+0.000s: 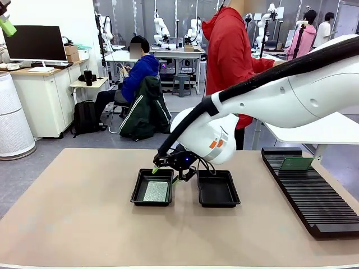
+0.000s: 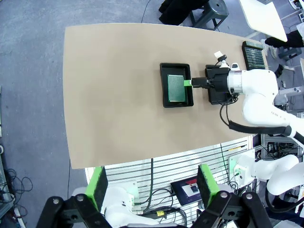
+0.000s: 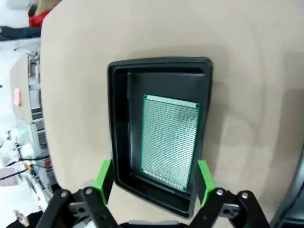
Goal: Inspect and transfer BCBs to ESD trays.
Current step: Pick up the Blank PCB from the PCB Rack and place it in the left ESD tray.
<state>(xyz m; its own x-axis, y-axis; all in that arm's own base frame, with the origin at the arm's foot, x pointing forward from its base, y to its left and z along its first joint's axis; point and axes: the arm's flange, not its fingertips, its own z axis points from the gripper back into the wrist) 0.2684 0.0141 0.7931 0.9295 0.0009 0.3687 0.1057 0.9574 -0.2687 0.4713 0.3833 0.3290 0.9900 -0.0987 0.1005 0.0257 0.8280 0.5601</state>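
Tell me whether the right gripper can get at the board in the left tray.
Probably yes. The right gripper hangs open just over that tray, pads either side of the board, which lies flat and uncovered.

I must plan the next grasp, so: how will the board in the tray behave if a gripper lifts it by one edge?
The board looks thin and flat, so it is probably stiff and light. It lies flat on the tray floor, close to one wall, so an edge may be hard to reach. It should not roll.
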